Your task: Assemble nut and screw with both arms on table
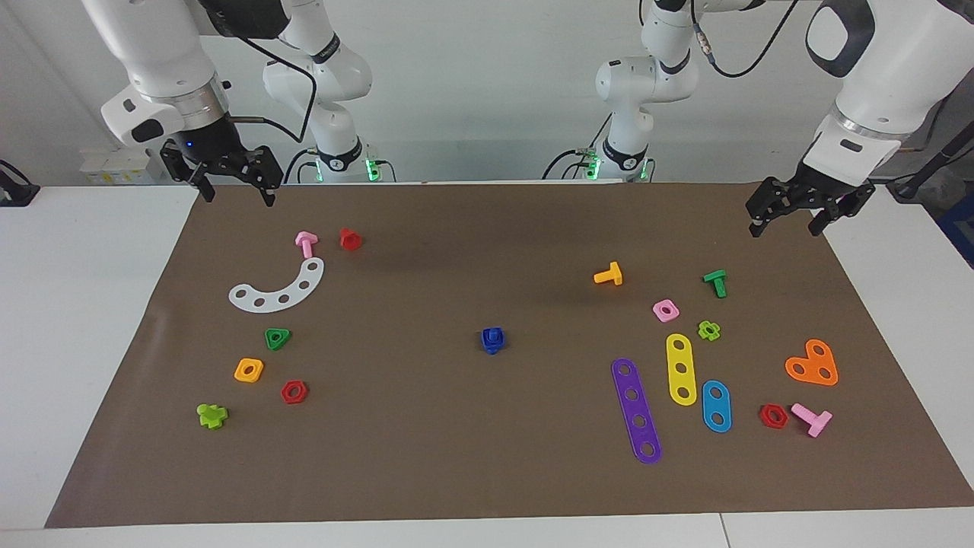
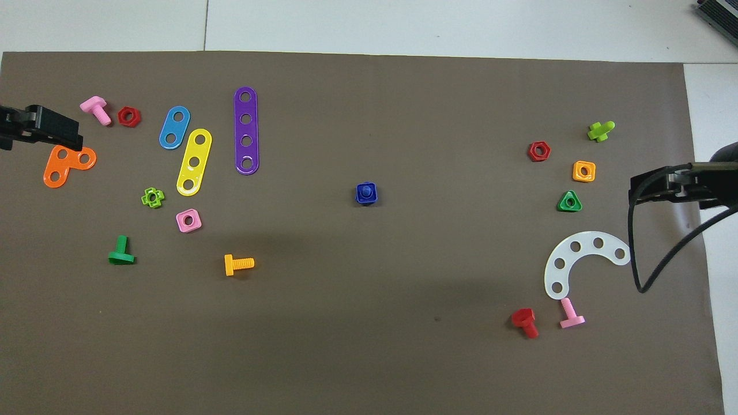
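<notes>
Two grippers, both released and empty: my left gripper [image 1: 787, 212] hangs over its worktop [image 1: 99, 320] edge, my right gripper [image 1: 235, 186] over the other. Nut [image 1: 492, 344] with screw [image 1: 493, 335] seated sits mid-paper, looking assembled; best I stay clear, no nudging.

You get one high camera facing the robots, one overhead from their end; both share the table [image 1: 487, 472] [image 2: 403, 346].
</notes>
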`<state>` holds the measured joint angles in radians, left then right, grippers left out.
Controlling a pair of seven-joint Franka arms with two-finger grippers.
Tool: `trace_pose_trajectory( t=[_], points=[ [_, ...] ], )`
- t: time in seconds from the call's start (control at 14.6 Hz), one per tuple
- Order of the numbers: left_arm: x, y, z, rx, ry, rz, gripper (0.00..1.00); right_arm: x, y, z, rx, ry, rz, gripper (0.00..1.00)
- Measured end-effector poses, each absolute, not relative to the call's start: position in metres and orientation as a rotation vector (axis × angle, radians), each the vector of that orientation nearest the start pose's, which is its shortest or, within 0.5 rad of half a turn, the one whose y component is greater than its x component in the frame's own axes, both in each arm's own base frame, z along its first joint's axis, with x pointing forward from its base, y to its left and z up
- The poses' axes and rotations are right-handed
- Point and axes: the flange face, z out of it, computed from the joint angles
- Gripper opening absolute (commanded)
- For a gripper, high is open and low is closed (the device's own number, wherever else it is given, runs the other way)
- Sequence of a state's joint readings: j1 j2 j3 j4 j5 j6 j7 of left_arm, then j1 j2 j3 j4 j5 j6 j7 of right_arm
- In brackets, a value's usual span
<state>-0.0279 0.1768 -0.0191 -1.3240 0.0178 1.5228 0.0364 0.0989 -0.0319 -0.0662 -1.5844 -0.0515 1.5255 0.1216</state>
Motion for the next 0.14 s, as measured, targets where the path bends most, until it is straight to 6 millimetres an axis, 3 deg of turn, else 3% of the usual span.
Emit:
trace_pose_trajectory(
  t=[0.14],
  points=[
    [0.6038, -0.0285, 0.6298, -3.124, 0.149, -0.022, 1.0, 0.5398, 0.0113, 0.6318, -3.189, 0.144, 0.037, 1.0]
  ],
)
